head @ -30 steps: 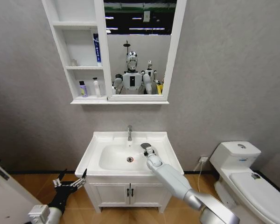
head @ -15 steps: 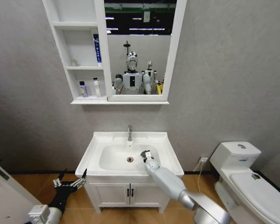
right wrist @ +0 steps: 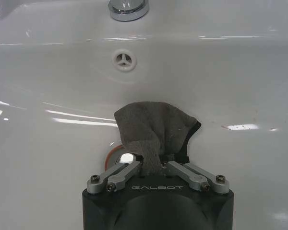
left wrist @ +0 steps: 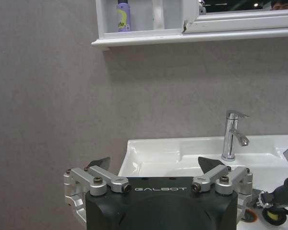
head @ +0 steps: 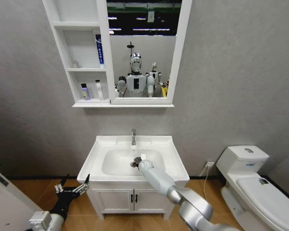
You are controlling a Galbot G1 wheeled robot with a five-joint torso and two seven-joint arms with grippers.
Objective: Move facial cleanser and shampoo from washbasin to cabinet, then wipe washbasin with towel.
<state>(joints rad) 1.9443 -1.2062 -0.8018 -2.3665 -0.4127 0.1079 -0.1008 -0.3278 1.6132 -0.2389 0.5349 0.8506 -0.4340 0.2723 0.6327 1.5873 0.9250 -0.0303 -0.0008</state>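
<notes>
Your towel (right wrist: 153, 127) is down in the bowl of the washbasin (head: 101, 146), draped over the drain, bunched so it can drag across the ceramic. The right gripper (right wrist: 151, 165) has its jaws clamped on it, arm reaching in from the near right, just short of the tap (head: 133, 136). Two bottles (head: 85, 91) stand on the cabinet (head: 62, 67) bottom shelf, so I'd judge you're in the wiping step. Your left gripper (head: 74, 187) hangs low at the near left, jaws apart, out of the way.

My basin (head: 98, 150) sits on the vanity (head: 133, 197), towel (right wrist: 153, 132) down in the bowl over the drain. Cabinet (head: 82, 53) bottom shelf has two bottles (head: 91, 91).
</notes>
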